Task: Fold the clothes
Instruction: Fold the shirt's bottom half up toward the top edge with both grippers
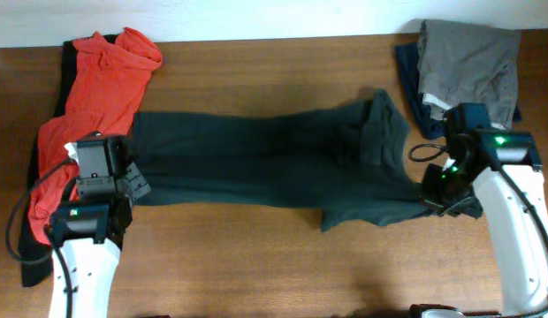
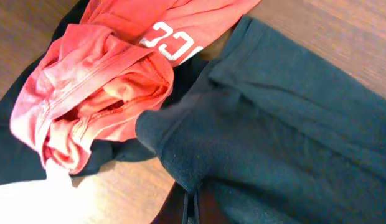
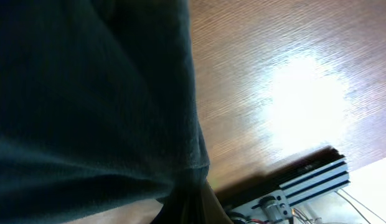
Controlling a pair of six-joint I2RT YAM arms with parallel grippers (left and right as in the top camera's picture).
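Garment, a soft dark charcoal T-shirt (image 1: pixel 256 163), is lying stretched left to right across the brown wooden table (image 1: pixel 256 261); my left gripper (image 1: pixel 133 184) is clamping its left end, my right gripper (image 1: pixel 436 190) its right end, both fully closed.

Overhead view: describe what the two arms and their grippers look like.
Both the left arm and right arm have white, rounded lower links and black joint housings with small green lights. Boxy black wrist hardware leads to the left gripper and right gripper. Black cables loop beside each arm.
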